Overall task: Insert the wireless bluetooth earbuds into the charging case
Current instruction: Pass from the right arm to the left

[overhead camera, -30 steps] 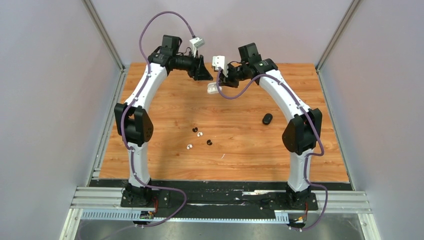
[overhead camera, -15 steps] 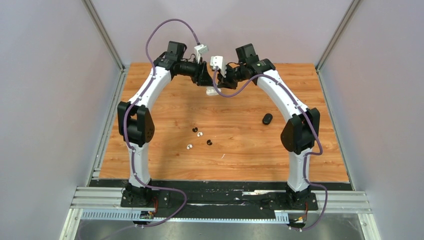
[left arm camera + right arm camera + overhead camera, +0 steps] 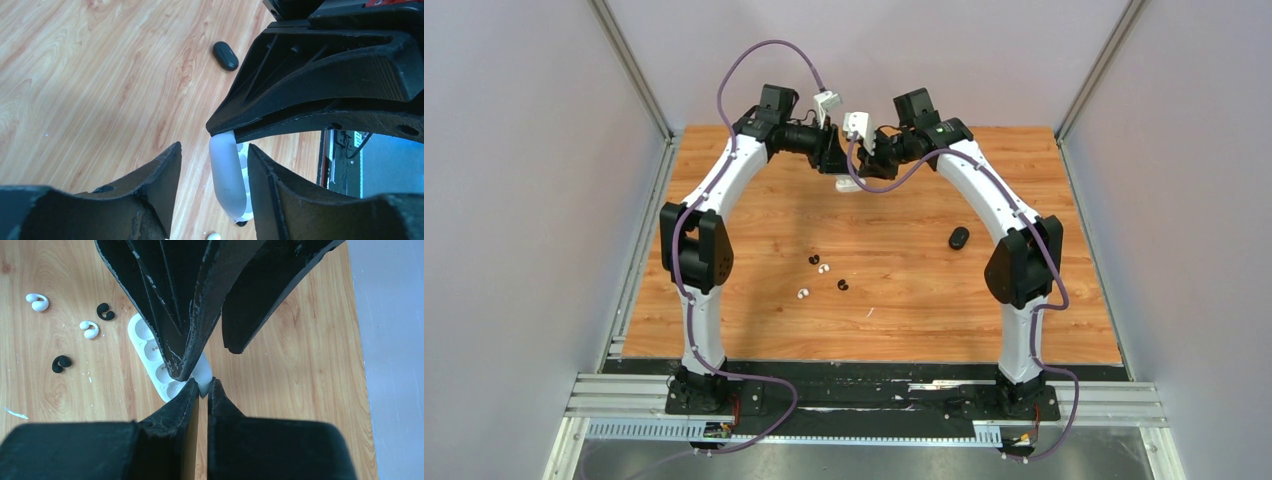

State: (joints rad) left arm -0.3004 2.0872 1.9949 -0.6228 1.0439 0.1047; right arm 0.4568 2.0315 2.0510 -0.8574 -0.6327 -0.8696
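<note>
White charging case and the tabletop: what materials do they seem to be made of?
White charging case: probably hard plastic, smooth and slightly glossy. Its rounded shell carries a soft highlight, and the right wrist view shows moulded wells inside.
Tabletop: wood or wood-look laminate with a satin finish. It has warm orange grain with wavy figure, but the pictures cannot settle whether it is real wood.
</note>
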